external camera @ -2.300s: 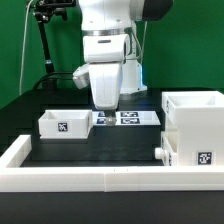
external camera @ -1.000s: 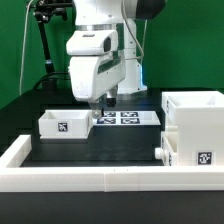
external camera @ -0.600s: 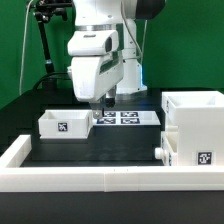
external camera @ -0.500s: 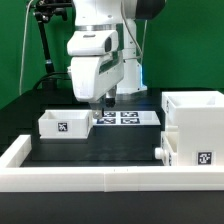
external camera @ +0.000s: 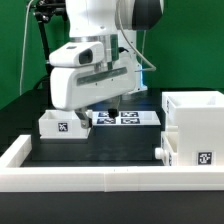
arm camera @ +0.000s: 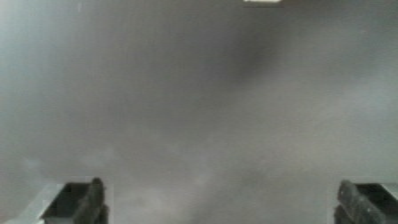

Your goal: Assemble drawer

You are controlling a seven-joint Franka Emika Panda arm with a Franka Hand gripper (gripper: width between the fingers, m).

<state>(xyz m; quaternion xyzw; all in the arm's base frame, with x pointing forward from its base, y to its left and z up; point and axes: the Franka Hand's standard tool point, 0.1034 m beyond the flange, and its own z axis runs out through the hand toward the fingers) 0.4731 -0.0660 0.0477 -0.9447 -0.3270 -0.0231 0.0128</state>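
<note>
A small open white drawer box [external camera: 60, 125] with a marker tag on its front stands at the exterior view's left. A larger white drawer case [external camera: 196, 128] stands at the right, with a small white knob [external camera: 160, 153] on its side. My gripper [external camera: 96, 110] hangs in the air just in front of the small box's right end and touches nothing. In the wrist view the gripper [arm camera: 222, 205] is open and empty. Its two dark fingertips [arm camera: 75, 203] stand far apart. The rest of that view is a grey blur.
The marker board [external camera: 128, 118] lies flat behind the gripper, between the two white parts. A low white wall [external camera: 90, 178] runs along the front and the left of the black work surface. A dark stand [external camera: 42, 45] rises at the back left.
The wrist has swung toward the exterior view's left and turned. The hand is now lower and in front of the small box's right end. The parts have not moved.
</note>
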